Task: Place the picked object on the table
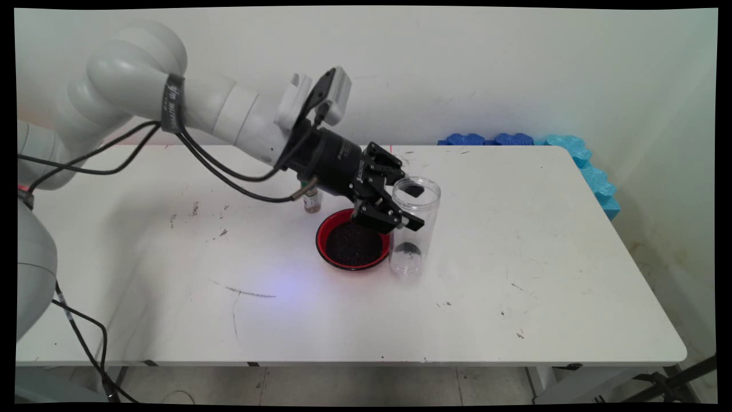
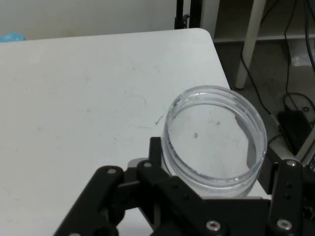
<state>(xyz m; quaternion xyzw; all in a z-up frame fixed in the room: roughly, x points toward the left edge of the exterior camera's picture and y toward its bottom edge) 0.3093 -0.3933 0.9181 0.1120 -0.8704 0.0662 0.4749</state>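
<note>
The gripper [image 1: 407,213] grasps the clear jar [image 1: 416,240] just under its rim, one finger [image 2: 155,150] against the wall at each side. The jar stands upright on the white table [image 1: 514,274], open-mouthed, with a dark speck at its bottom. At its nine o'clock, just beside it, sits a red bowl [image 1: 321,245] of dark grains. A small bottle [image 1: 312,202] stands at the bowl's eleven o'clock.

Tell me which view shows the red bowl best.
The main view: the red bowl sits whole on the table, filled with dark grains, beside the clear jar. The hand view shows none of it, only the jar's open rim between the jaws.
</note>
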